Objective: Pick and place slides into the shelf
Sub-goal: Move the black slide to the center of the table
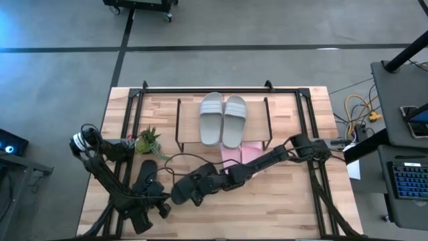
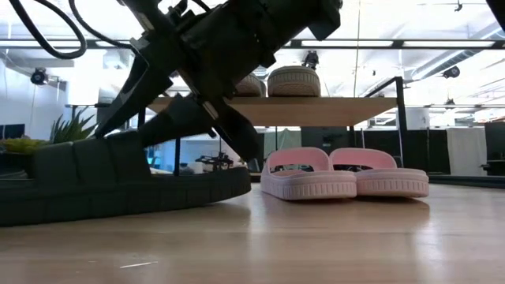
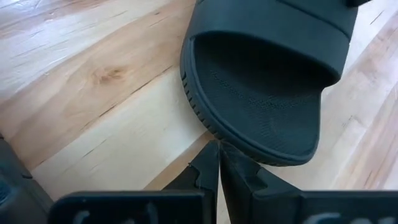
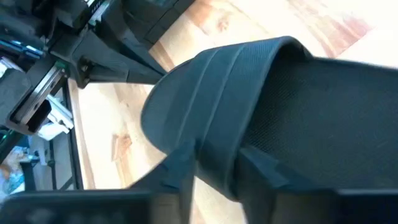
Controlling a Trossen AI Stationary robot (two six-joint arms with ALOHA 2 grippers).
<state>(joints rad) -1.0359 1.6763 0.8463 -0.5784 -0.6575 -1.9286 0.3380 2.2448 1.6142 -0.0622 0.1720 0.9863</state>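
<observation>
My right gripper (image 1: 200, 184) reaches from the table's right and is shut on a black slide (image 1: 182, 194) near the table's middle front. In the low view the black slide (image 2: 118, 185) lies low on the table with one end slightly raised. My left gripper (image 3: 219, 149) is shut, its tips at that slide's rounded end (image 3: 261, 152). What looks like a second black slide (image 1: 147, 173) lies next to the plant. Two grey-green slides (image 1: 224, 119) sit on the shelf's top board (image 2: 316, 110). Two pink slides (image 2: 343, 173) stand under it. My right gripper pinches the black slide's strap (image 4: 217, 124) at its edge, one finger (image 4: 180, 168) on the strap's outer face and one (image 4: 267, 165) under it. The fingers lie across the strap. My left gripper's shut tips are at the sole's end rim (image 3: 249, 149); whether they touch, I cannot tell.
A small potted plant (image 1: 148, 140) stands left of the shelf, close to my left arm. The shelf's black frame (image 1: 179, 127) and the larger black frame (image 1: 221, 89) around the table bound the far side. Bare wood (image 1: 267, 201) lies at the near right.
</observation>
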